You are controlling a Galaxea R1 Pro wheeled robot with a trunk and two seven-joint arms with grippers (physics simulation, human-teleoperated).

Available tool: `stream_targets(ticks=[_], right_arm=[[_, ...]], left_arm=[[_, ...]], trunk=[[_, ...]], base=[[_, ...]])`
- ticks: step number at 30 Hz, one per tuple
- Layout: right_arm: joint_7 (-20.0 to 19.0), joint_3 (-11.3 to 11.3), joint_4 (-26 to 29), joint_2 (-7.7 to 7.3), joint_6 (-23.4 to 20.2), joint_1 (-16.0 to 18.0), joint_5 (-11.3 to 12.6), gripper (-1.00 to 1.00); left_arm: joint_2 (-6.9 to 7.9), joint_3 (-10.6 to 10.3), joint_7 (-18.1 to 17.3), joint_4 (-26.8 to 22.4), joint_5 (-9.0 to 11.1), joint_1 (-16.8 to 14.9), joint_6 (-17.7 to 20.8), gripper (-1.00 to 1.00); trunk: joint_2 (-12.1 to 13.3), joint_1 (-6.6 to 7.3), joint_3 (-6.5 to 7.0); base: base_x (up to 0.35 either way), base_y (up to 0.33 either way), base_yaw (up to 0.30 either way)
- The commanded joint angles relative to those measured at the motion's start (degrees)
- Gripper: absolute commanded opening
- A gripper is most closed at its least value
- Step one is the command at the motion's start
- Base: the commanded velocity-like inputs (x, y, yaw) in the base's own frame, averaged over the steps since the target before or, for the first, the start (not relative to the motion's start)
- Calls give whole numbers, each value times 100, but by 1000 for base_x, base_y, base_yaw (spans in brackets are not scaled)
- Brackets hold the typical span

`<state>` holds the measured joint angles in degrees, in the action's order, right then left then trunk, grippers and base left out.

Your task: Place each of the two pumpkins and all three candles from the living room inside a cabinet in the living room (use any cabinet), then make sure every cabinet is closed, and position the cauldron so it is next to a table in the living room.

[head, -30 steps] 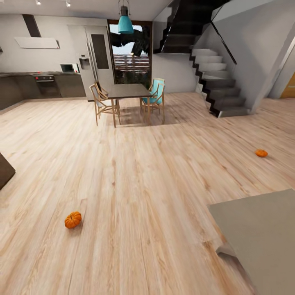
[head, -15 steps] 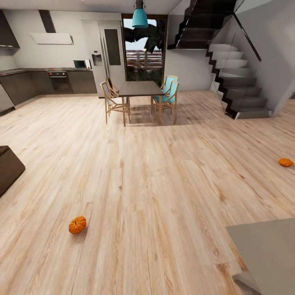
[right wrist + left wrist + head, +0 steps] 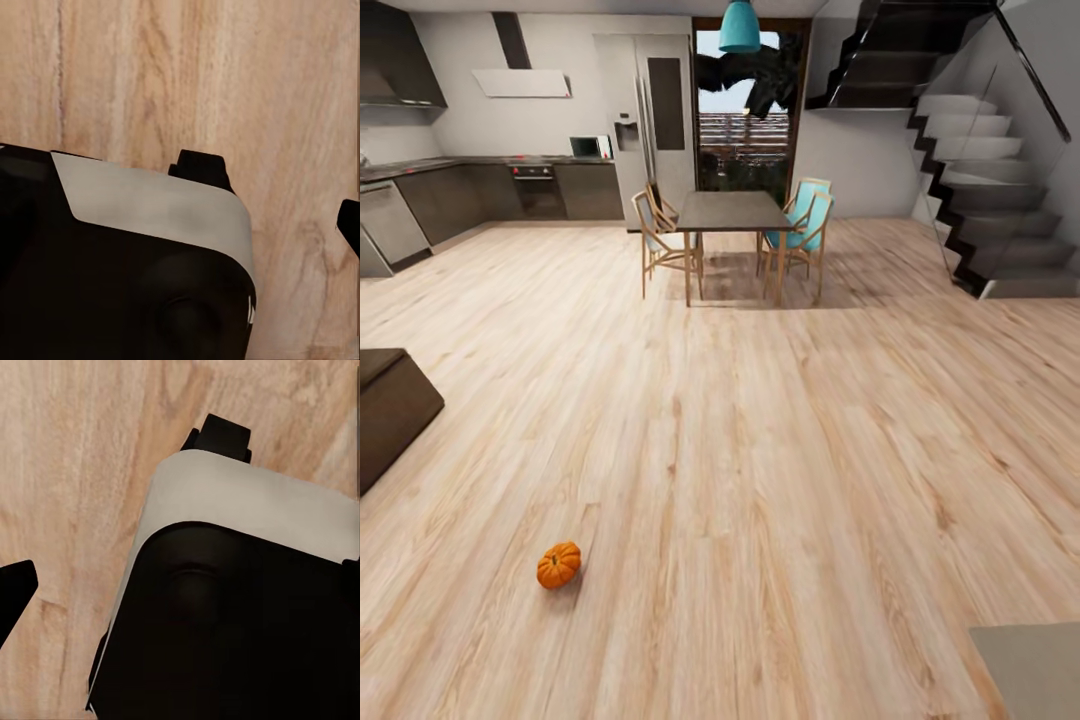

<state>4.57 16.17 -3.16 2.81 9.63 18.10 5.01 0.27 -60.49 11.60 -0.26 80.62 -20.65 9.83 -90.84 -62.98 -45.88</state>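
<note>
Left gripper: one dark fingertip (image 3: 16,592) at the frame edge over bare wood floor (image 3: 82,450); beside it the robot's own white-and-black body (image 3: 247,585). Open or closed: cannot tell. Nothing seen held.

Right gripper: one dark fingertip (image 3: 349,223) at the frame edge, over floor planks. State: cannot tell.

Pumpkin (image 3: 559,565): orange, ribbed, alone on the floor, low and left in the head view, well apart from all furniture.

Dark-brown low unit (image 3: 390,405): left edge, possibly the cabinet; too little shows to say.

Grey slab corner (image 3: 1032,668): lower right, possibly the coffee table.

Beyond: dining table (image 3: 731,212) with chairs, kitchen units (image 3: 480,190), staircase (image 3: 980,180).

Progress, judged: early. This pumpkin is not yet stowed; second pumpkin, candles, cauldron and cabinet closure cannot be assessed here.
</note>
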Motion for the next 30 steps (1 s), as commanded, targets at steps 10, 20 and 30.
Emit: stream_targets(ticks=[10, 20, 30], right_arm=[[0, 0, 0, -25, 3, 0, -6, 100], [0, 0, 0, -33, 4, 0, -9, 100], [-1, 0, -7, -44, 4, 0, -8, 100]], left_arm=[[-1, -1, 0, 0, -2, 0, -1, 100], [-1, 0, 0, 0, -2, 0, 1, 100], [0, 0, 0, 0, -2, 0, 1, 100]], trunk=[[0, 0, -52], [0, 0, -55], [0, 0, -15]], base=[[330, 0, 85], [330, 0, -7], [330, -67, -220]])
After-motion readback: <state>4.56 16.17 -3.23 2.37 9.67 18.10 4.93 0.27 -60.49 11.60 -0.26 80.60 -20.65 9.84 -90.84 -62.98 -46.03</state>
